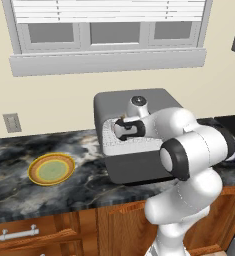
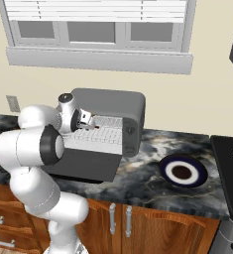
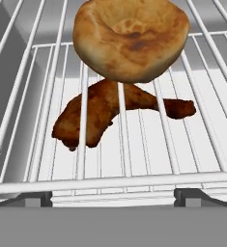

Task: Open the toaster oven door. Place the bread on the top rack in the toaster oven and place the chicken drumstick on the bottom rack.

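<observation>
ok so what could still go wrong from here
The bread sits on the top rack and the drumstick on the rack below, with the open jaws right at the oven mouth. Pulling out carelessly could snag a rack wire and jolt the bread. The lowered door lies under the arm, which could bump it.

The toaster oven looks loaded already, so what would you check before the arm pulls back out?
1. Toaster oven door folded down flat: ok.
2. Bread lying on the upper rack: ok.
3. Chicken drumstick below it, seen through the upper wires: ok.
4. Gripper jaws open, holding nothing: ok.
5. Whether the drumstick rests squarely on the bottom rack: cannot tell.
6. Whether the arm will miss the door on withdrawing: cannot tell.
</observation>
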